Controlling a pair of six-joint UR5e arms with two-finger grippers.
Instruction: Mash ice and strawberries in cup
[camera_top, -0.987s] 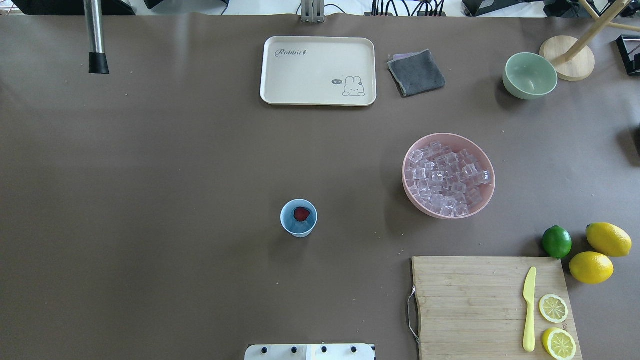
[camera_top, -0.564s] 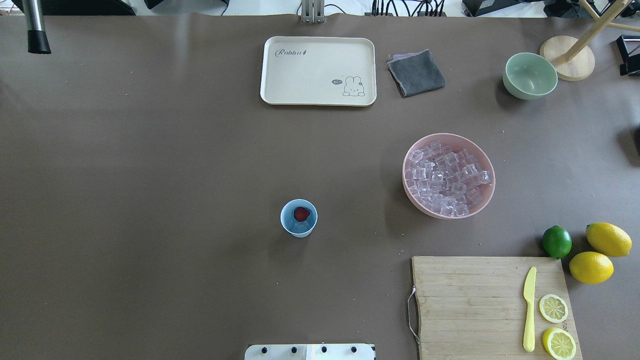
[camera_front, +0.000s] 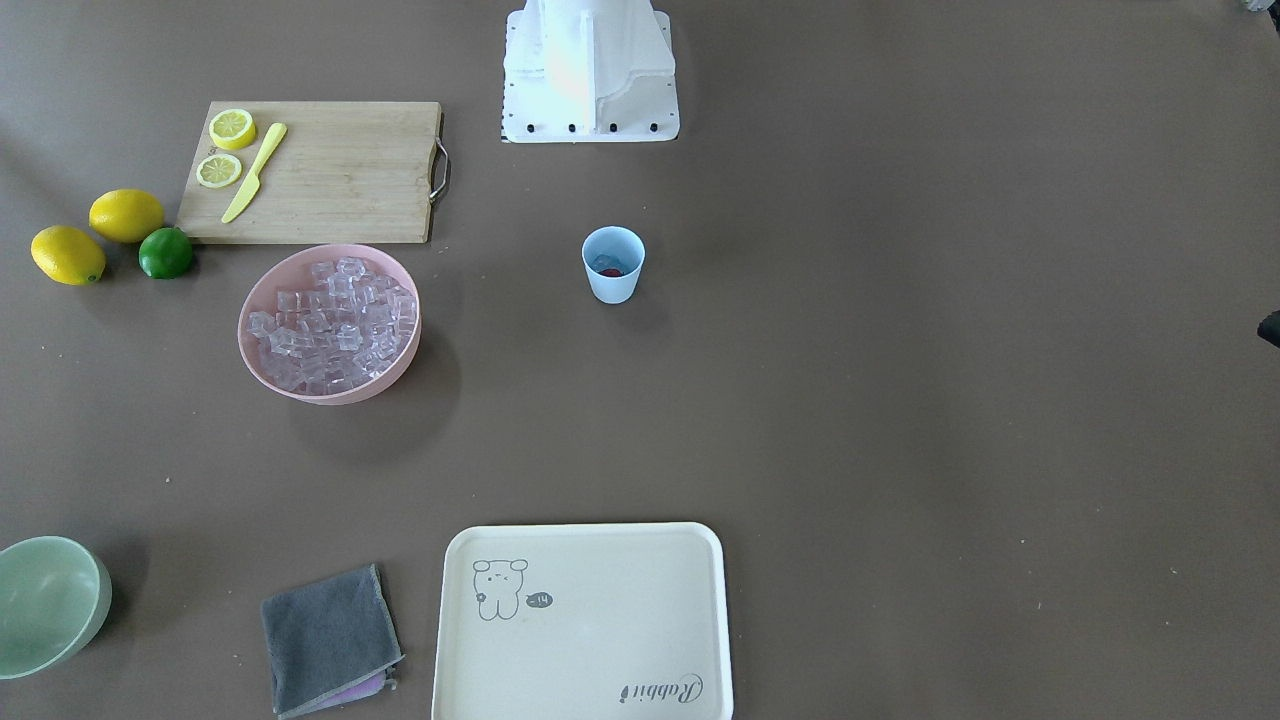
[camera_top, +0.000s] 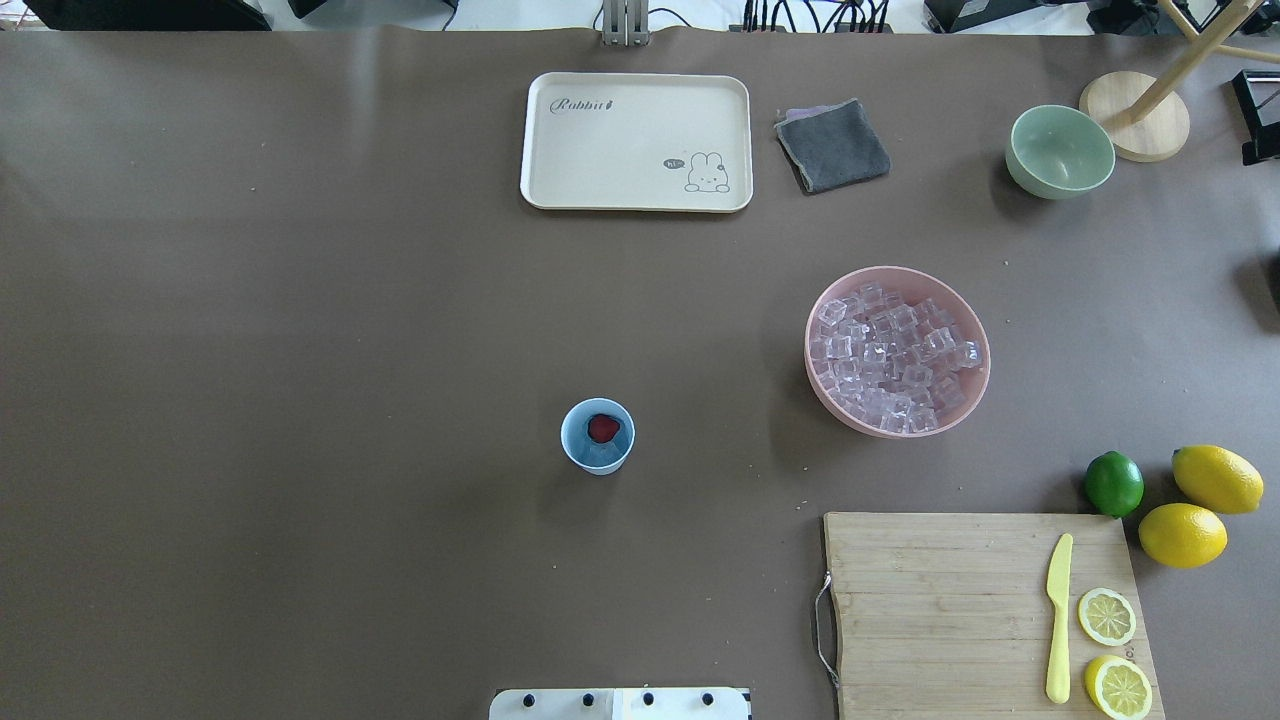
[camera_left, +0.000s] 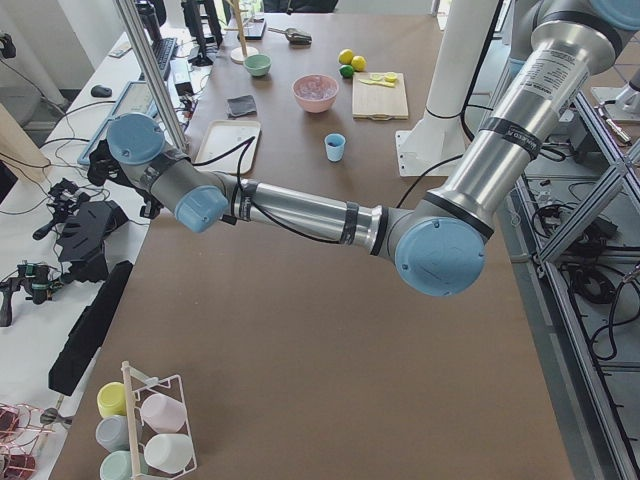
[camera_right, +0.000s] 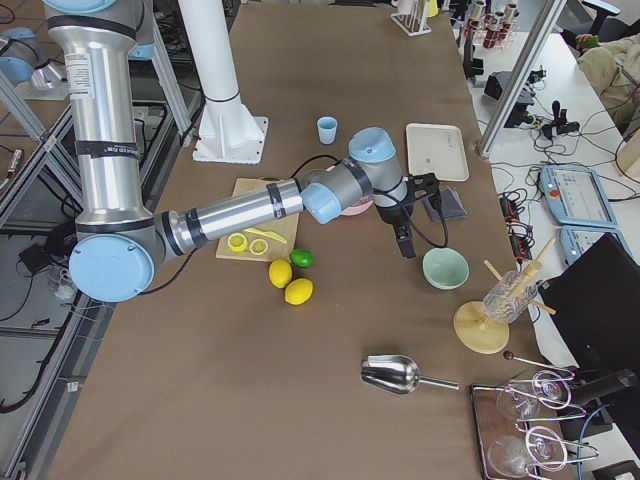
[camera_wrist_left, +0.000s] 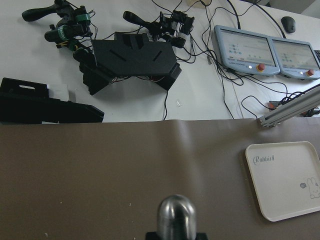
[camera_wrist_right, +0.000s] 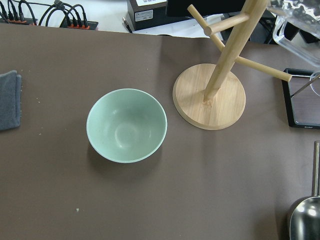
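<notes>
Left claw (camera_left: 98, 172) hangs over the desk near its edge, well away from the cup (camera_top: 572, 445); its jaws can't be read, though a steel rod (camera_wrist_left: 176, 216) sits centred in its wrist view, probably carried; that rod has slid out of the overhead view within the last second, so mashing looks finished or paused. Strawberry (camera_top: 603, 428) lies in the cup, seemingly whole; ice (camera_top: 890, 360) is heaped in the pink bowl (camera_top: 850, 418), the cup's nearest neighbour, well apart. Right claw (camera_right: 405, 243), state unreadable, hovers by the green bowl (camera_wrist_right: 126, 125), farther from the cup; nothing blocks it.
</notes>
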